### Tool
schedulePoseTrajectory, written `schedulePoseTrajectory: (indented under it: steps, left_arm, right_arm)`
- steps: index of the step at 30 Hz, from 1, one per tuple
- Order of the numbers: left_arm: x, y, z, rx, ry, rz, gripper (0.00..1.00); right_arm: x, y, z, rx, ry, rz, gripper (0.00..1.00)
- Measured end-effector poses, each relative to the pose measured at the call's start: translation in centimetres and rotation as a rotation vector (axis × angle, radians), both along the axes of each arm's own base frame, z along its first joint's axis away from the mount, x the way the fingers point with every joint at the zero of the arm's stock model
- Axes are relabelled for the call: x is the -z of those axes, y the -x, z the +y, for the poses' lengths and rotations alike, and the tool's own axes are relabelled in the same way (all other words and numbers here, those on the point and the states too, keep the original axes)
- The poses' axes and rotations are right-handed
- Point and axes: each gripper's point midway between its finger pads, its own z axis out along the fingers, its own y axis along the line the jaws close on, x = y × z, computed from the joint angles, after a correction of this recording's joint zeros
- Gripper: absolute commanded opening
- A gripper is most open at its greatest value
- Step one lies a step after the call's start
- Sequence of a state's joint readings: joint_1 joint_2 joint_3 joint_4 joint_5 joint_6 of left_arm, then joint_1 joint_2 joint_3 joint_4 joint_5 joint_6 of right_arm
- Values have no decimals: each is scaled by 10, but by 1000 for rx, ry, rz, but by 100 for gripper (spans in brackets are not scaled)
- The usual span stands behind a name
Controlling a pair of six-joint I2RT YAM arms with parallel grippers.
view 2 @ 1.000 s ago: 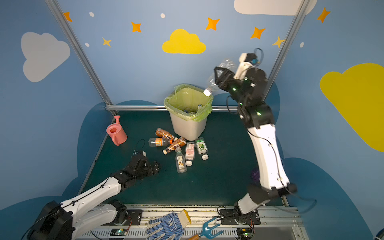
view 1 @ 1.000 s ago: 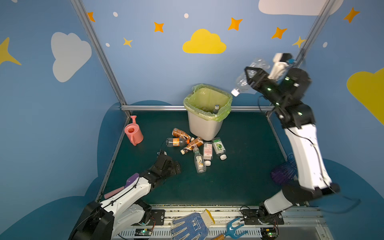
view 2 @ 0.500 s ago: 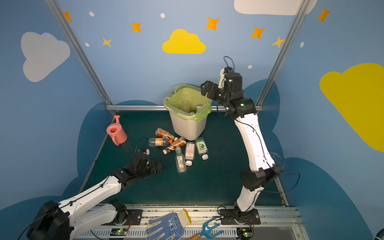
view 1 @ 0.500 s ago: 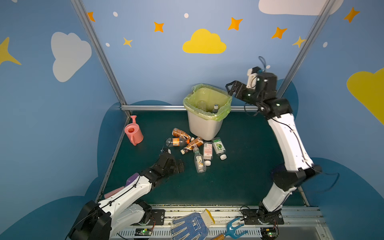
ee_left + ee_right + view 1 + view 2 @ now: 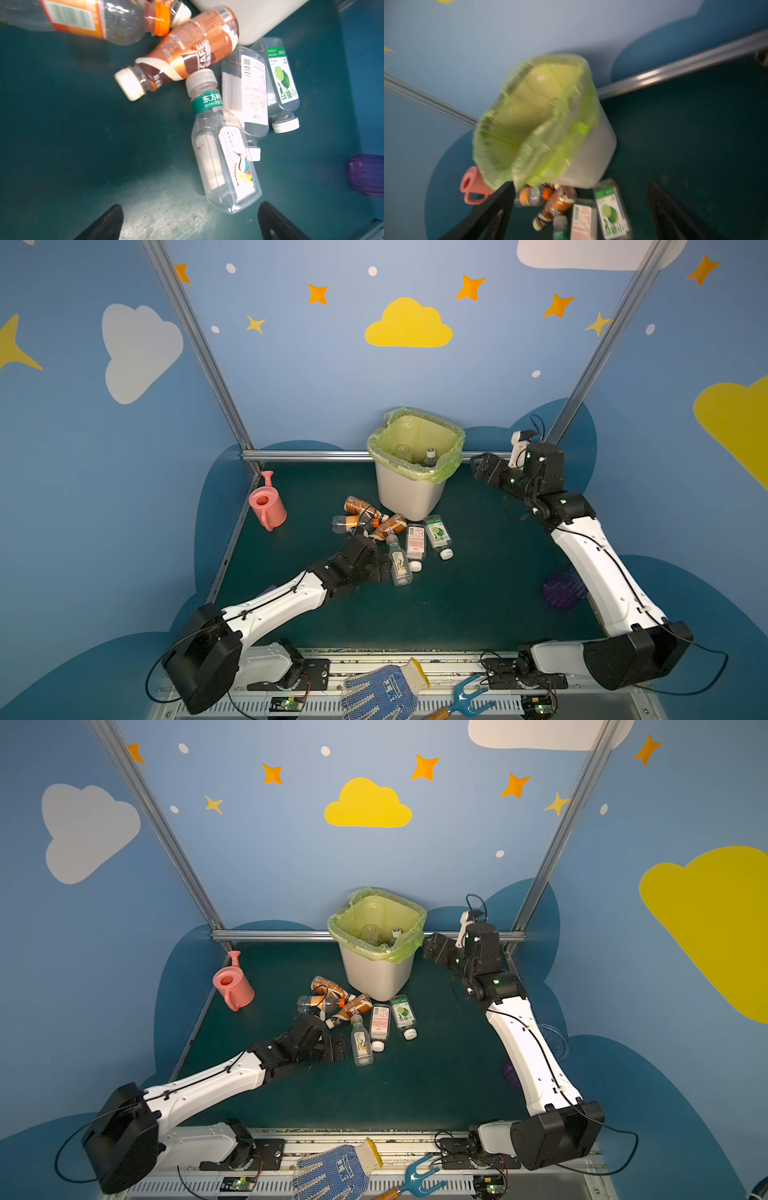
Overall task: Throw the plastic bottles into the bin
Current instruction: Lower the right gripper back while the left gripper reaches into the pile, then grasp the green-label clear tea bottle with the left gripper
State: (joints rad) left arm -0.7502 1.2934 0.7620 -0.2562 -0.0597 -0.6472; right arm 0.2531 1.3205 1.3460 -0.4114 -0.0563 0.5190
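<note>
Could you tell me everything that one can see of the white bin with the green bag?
The bin is an off-white rectangular plastic basket with rounded corners, slightly narrower at its base. A translucent light-green bag lines it and folds, crumpled, over the rim. It stands upright at the back of the dark green table, near the rear rail. Inside, a capped bottle and other clear plastic show. A brown-labelled bottle seems to rest against its front foot.
</note>
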Motion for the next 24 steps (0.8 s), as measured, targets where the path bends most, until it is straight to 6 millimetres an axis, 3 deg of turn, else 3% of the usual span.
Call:
schedulePoseTrajectory:
  steps: [3, 8, 12, 18, 24]
  left_arm:
    - [-1, -5, -18, 20, -52, 9, 100]
    - [11, -14, -42, 49, -145, 56, 94]
    - [27, -25, -48, 39, -254, 103, 91]
    - [44, -29, -48, 33, -350, 140, 88]
    - [49, -32, -51, 35, -386, 151, 75]
  right_arm:
    - [49, 24, -23, 52, 13, 98, 98]
    - [79, 64, -59, 147, -15, 112, 98]
    - [109, 85, -79, 205, -48, 150, 98]
    - [153, 105, -93, 249, -97, 238, 98]
    - [170, 112, -99, 265, -139, 284, 98]
